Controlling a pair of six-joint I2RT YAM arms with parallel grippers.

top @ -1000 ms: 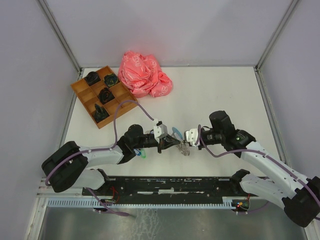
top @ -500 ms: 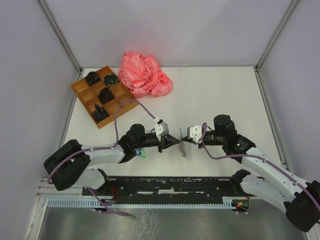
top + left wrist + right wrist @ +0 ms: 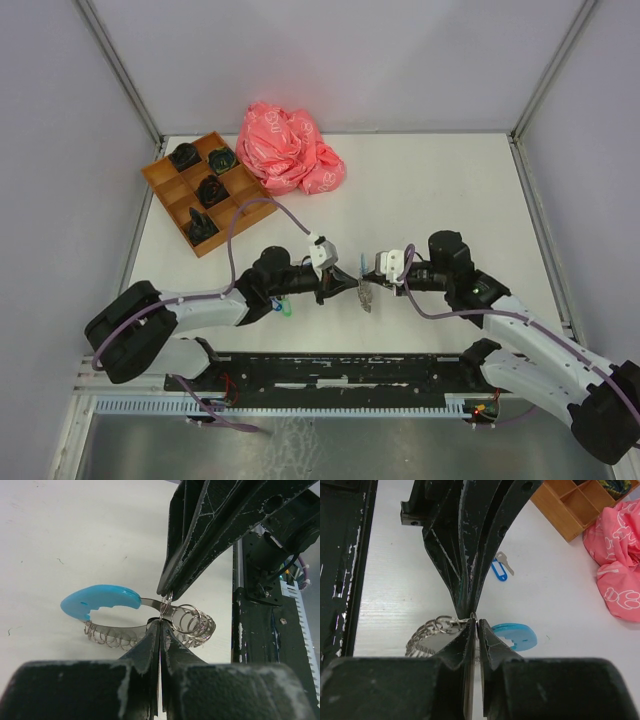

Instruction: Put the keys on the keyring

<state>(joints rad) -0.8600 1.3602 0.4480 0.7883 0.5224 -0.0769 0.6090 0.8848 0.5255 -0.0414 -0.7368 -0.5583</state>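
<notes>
Silvery keyring [image 3: 102, 596] with light-blue curved segment is clamped in the left gripper [image 3: 160, 624]; right gripper [image 3: 473, 622], tip to tip, nips a small silver ring [image 3: 167, 599] above the white table.

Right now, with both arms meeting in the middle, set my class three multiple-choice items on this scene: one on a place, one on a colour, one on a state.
1. Where is the pink bag relative to the wooden tray?
A. Inside one of its compartments
B. Underneath it
C. Beside it, on its right in the top view

2. What colour is the plastic segment of the keyring?
A. Light blue
B. Red
C. Yellow

3. How is the left claw?
A. Wide open over the tray
B. Shut on the keyring
C. Shut on the bag

Answers:
1 C, the top view shows the bag outside the tray, to its right.
2 A, both wrist views show the blue piece.
3 B, in the left wrist view its tips pinch the ring's metal.
</notes>
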